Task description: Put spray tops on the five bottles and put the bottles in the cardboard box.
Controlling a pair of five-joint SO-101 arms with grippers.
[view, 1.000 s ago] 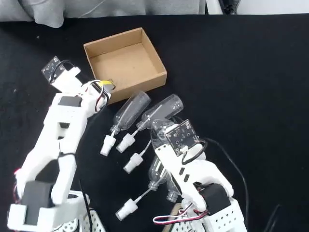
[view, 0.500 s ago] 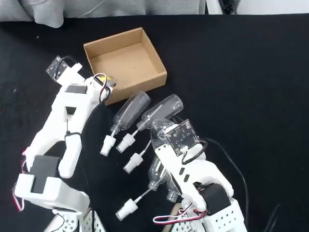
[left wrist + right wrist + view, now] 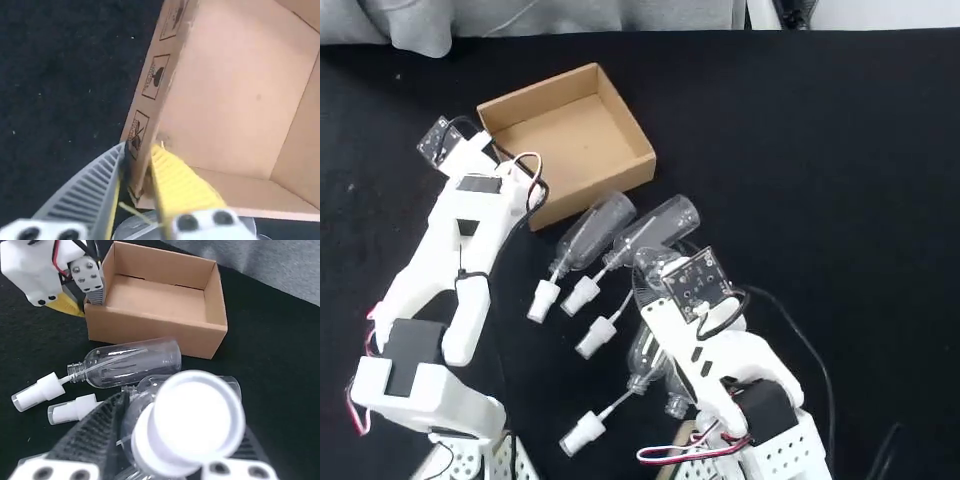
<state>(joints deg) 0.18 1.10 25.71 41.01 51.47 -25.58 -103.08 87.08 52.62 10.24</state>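
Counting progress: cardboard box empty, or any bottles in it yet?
Empty. The cardboard box floor is bare in the high and left wrist views; bottles lie on the table outside it.

the brown cardboard box (image 3: 600, 192) stands open and empty, with one wall near a corner pinched in the left gripper (image 3: 137, 165). two clear bottles (image 3: 595, 228) lie on their sides between the two grippers, necks pointing away from the box. loose white spray tops (image 3: 542, 298) lie just past those necks. the right gripper (image 3: 175, 410) holds another clear bottle (image 3: 137, 412).
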